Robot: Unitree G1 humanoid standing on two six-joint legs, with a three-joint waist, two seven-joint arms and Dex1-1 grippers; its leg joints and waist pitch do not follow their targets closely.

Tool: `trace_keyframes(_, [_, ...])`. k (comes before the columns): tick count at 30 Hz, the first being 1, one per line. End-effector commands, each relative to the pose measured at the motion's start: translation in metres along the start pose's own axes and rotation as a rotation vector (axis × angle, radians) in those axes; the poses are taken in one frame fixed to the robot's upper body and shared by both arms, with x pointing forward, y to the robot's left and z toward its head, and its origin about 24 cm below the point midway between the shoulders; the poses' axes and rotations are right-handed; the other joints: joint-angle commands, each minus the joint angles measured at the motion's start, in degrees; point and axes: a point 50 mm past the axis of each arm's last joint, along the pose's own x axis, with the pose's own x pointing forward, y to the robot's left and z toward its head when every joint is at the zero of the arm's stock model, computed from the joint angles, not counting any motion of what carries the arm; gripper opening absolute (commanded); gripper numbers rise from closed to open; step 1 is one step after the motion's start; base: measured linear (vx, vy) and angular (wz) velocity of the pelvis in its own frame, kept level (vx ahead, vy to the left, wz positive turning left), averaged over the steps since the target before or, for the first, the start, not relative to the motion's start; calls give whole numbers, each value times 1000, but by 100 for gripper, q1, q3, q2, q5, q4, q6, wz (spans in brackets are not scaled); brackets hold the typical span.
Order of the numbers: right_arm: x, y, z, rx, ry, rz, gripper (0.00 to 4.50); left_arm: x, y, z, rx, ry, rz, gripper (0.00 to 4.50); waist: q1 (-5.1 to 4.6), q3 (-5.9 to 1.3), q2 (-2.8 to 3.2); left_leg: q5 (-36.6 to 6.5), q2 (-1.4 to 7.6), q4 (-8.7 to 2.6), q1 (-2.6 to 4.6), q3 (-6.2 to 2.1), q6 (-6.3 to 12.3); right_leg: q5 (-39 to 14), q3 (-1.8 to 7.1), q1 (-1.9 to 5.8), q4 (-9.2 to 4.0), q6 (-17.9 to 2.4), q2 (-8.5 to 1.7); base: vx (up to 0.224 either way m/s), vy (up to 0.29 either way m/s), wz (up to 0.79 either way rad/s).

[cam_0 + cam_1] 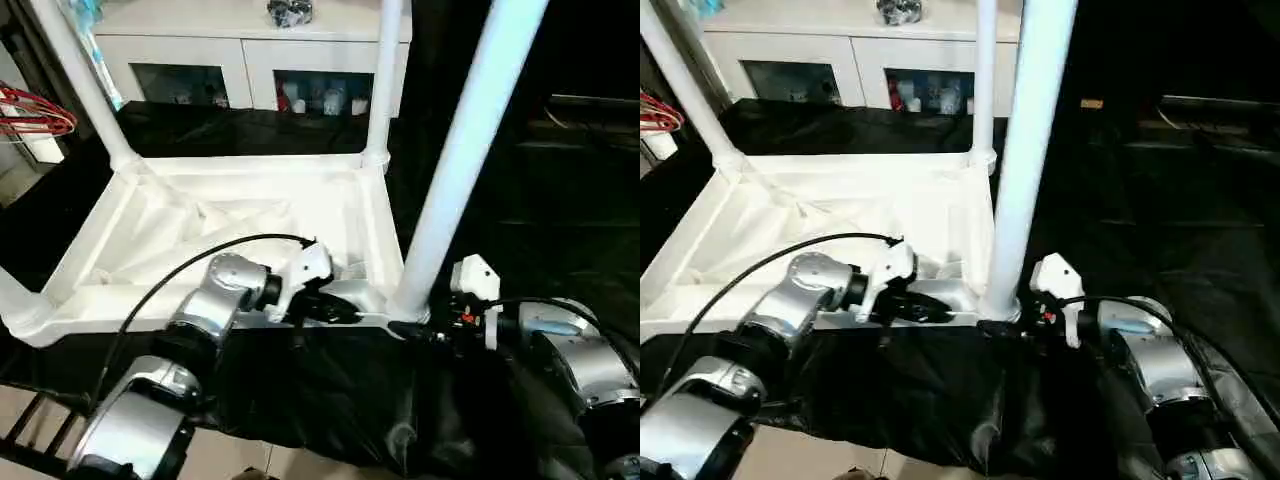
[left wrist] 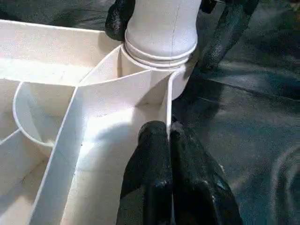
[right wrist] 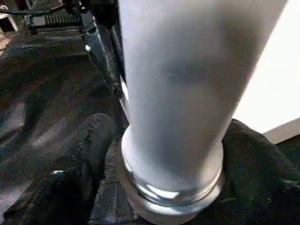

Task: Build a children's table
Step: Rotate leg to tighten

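Note:
The children's table lies upside down on a black cloth, its ribbed white top [image 1: 300, 215] facing up. White legs stand in the far left [image 1: 80, 80], far right [image 1: 385, 80] and near right [image 1: 460, 170] corner sockets. My left gripper [image 1: 345, 312] is shut, pinching the thin near rim wall [image 2: 168, 103] beside the near right socket. My right gripper [image 1: 410, 328] sits at that socket with its black fingers [image 3: 79, 168] on either side of the leg's base [image 3: 173, 140]. They stand open around it, with a small gap on one side.
A white cabinet [image 1: 250, 60] with glass-fronted compartments stands behind the table. A red wire object [image 1: 35, 115] hangs at the far left. Black cloth [image 1: 330, 400] covers the near edge and the surface to the right [image 1: 560, 200]. A dark rail [image 1: 30, 430] shows at the lower left.

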Motion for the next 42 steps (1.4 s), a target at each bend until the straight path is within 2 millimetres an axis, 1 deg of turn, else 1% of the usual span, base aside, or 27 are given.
trace_keyframes(1, [5,10,-11,40,44,56,341,1,0,18,71,-78,-27,0,7,-345,-141,-1246,129,-400,35,-46,492,-1321,134,267,-404,-1493,-233,0,0,0])
trace_keyframes(2, [5,10,-11,41,44,59,308,0,0,17,70,-77,-29,0,10,-345,-136,-1230,133,-400,35,-49,493,-1300,134,269,-398,-1494,-236,0,0,0])
trace_keyframes(5, [8,13,-12,49,36,76,300,0,0,17,67,-77,-22,0,15,-344,-150,-1187,132,-395,33,-45,505,-1263,135,269,-393,-1506,-237,0,0,0])
trace_keyframes(8, [11,15,-12,62,24,78,274,0,1,17,63,-80,-8,0,17,-343,-139,-1178,132,-395,33,-47,503,-1265,134,269,-393,-1504,-238,0,0,0])
trace_keyframes(10, [12,15,-12,67,19,76,274,1,1,17,63,-81,-3,0,15,-342,-146,-1191,129,-393,34,-44,498,-1269,134,267,-395,-1504,-235,0,0,0])
trace_keyframes(13, [23,9,-13,103,-33,-37,270,13,5,21,55,-97,86,0,-2,-339,-148,-1257,125,-399,37,-50,439,-1395,135,254,-410,-1482,-246,0,0,0])
trace_keyframes(14, [30,4,-16,129,-39,-131,270,21,8,24,48,-102,134,0,-27,-336,-148,-1266,122,-406,39,-53,380,-1469,138,245,-419,-1455,-249,0,0,0])
trace_keyframes(15, [32,2,-17,140,-37,-159,268,23,8,25,46,-103,146,0,-53,-326,-144,-1359,108,-421,43,-67,326,-1623,128,251,-437,-1411,-248,0,0,0])
trace_keyframes(16, [37,-2,-19,142,-24,-229,268,28,10,28,38,-106,176,0,-53,-326,-144,-1359,108,-421,43,-67,326,-1623,128,251,-437,-1411,-248,0,0,0])
trace_keyframes(17, [40,-5,-20,141,-13,-279,268,31,10,29,32,-108,193,0,-109,-318,-152,-1485,87,-434,45,-74,237,-1894,121,253,-465,-1295,-237,0,0,0])
trace_keyframes(18, [44,-8,-21,144,-4,-331,268,35,12,31,28,-109,215,0,-139,-315,-157,-1512,82,-426,57,-65,200,-1978,130,228,-482,-1260,-233,0,0,0])
trace_keyframes(21, [57,-13,-18,184,-13,-450,267,48,15,39,3,-121,294,0,-195,-311,-153,-1605,69,-435,54,-80,182,-2199,122,225,-516,-1165,-228,0,0,0])
trace_keyframes(22, [57,-13,-18,184,-13,-450,267,48,15,39,3,-121,294,0,-195,-311,-153,-1605,69,-435,54,-80,182,-2199,122,225,-516,-1165,-228,0,0,0])
trace_keyframes(23, [69,-12,-14,211,-22,-491,267,56,16,45,-9,-129,335,0,-198,-313,-123,-1603,75,-431,55,-76,214,-2116,131,217,-515,-1170,-221,0,0,0])
trace_keyframes(25, [73,-11,-12,214,-23,-503,267,59,16,46,-9,-130,346,0,-206,-322,-132,-1582,66,-441,42,-89,213,-2073,119,237,-511,-1169,-223,0,0,0])
trace_keyframes(26, [80,-10,-10,212,-36,-505,267,63,15,48,-9,-134,340,0,-206,-324,-116,-1598,72,-439,48,-83,219,-1998,123,226,-513,-1184,-221,0,0,0])
trace_keyframes(27, [88,-8,-4,191,-63,-497,302,68,12,51,-6,-145,323,0,-219,-322,-120,-1612,70,-444,32,-87,219,-1949,120,233,-505,-1197,-220,0,0,0])
trace_keyframes(28, [88,-7,-4,189,-65,-496,323,68,12,51,-5,-146,322,0,-219,-322,-120,-1612,70,-444,32,-87,219,-1949,120,233,-505,-1197,-220,0,0,0])
trace_keyframes(29, [90,-7,-1,177,-92,-487,337,70,10,51,-2,-149,311,0,-211,-334,-104,-1600,75,-436,44,-81,250,-1838,127,232,-505,-1231,-231,0,0,0])
trace_keyframes(31, [86,-9,2,173,-121,-481,339,69,9,50,4,-151,300,0,-209,-337,-107,-1578,76,-429,46,-75,290,-1730,128,230,-496,-1286,-227,0,0,0])
trace_keyframes(33, [80,-12,1,158,-114,-477,369,67,9,49,13,-150,287,0,-201,-345,-100,-1474,78,-425,35,-76,348,-1539,130,246,-470,-1333,-220,0,0,0])
trace_keyframes(36, [68,-16,1,145,-118,-454,387,61,8,45,17,-150,256,0,-189,-363,-95,-1327,81,-402,24,-67,453,-1215,130,268,-437,-1437,-224,0,0,0])
trace_keyframes(37, [67,-16,1,141,-118,-449,404,61,8,45,17,-150,252,0,-176,-373,-95,-1241,83,-390,29,-61,493,-1060,131,271,-423,-1489,-223,0,0,0])
trace_keyframes(38, [60,-16,1,118,-118,-410,404,56,7,42,16,-148,224,0,-161,-377,-102,-1153,79,-380,22,-57,545,-917,128,290,-409,-1534,-223,0,0,0])
trace_keyframes(39, [60,-16,1,118,-118,-410,418,56,7,42,16,-148,224,0,-143,-383,-100,-1108,87,-373,31,-54,577,-842,129,291,-400,-1557,-226,0,0,0])
trace_keyframes(40, [54,-16,1,87,-110,-384,426,52,7,39,16,-147,207,0,-115,-390,-116,-991,86,-357,22,-49,653,-697,130,301,-376,-1597,-228,0,0,0])
trace_keyframes(42, [45,-13,-1,35,-86,-315,432,45,6,35,18,-145,176,0,-70,-380,-113,-922,92,-351,19,-39,737,-693,124,296,-372,-1610,-232,0,0,0])
